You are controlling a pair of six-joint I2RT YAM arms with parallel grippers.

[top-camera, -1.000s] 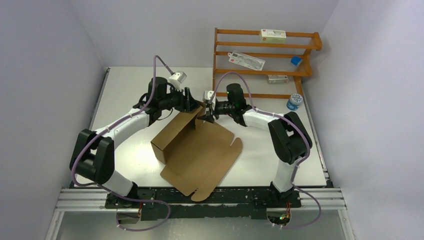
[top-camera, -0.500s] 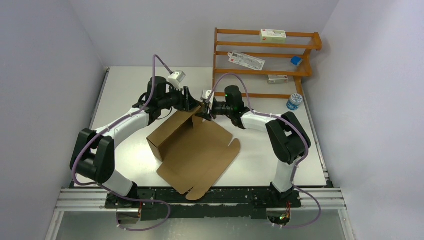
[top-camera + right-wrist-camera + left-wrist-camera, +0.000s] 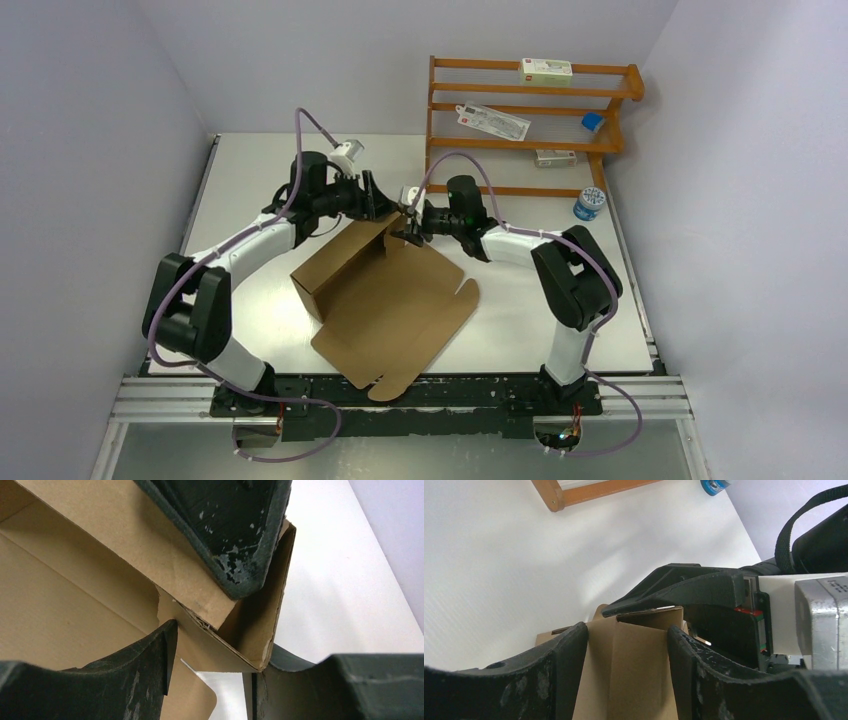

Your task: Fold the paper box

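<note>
Box (image 3: 385, 295) sits mid-frame on the bench (image 3: 250, 170), 1 wall up. Left end effector (image 3: 384, 207) opens around its upper corner; right end effector (image 3: 408, 224) straddles it, half open. Looks like corner-folding; next, tuck that flap inward.

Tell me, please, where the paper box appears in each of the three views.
Top external: the paper box lies mid-table, between the arms.
Left wrist: bottom centre of the picture.
Right wrist: it fills the left and middle.
Shared landmark: its raised corner, seen in all three.
</note>
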